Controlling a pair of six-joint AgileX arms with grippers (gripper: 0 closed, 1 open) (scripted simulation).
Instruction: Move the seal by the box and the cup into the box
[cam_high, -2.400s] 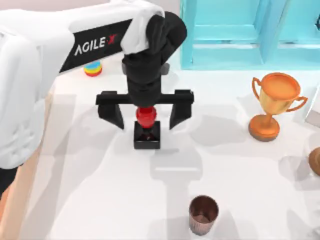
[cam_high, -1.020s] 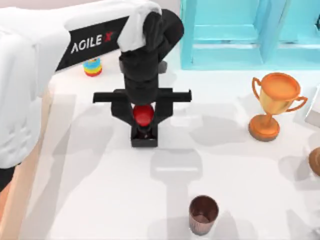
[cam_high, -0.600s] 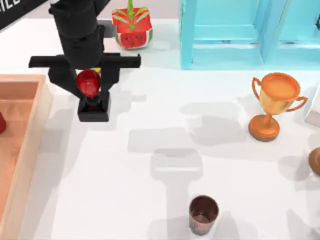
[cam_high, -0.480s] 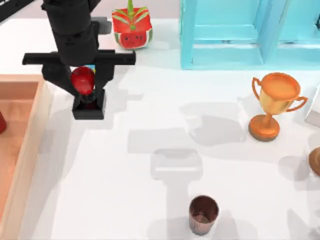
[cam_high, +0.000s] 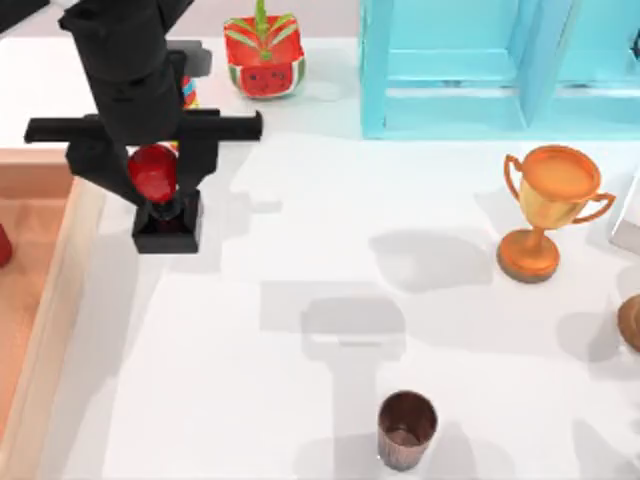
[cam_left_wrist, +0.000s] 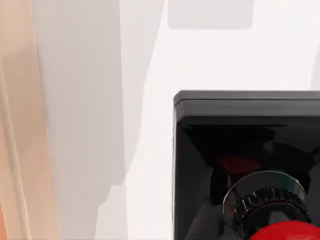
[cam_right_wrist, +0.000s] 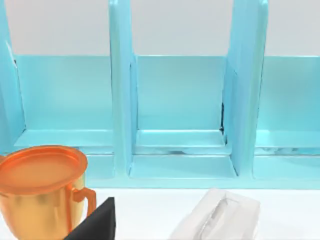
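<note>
Overhead, left claw (cam_high: 152, 175) pinching seal (cam_high: 160, 195) beside box (cam_high: 55, 290), box cut off.

A white table (cam_high: 300, 330) is seen from above, crossed by soft grey shadows. A turquoise shelf unit (cam_high: 500, 65) is set along its far edge toward the right, divided by upright panels into open compartments (cam_right_wrist: 180, 100). A pale grey wall (cam_right_wrist: 175, 25) is seen behind the shelf unit.
</note>
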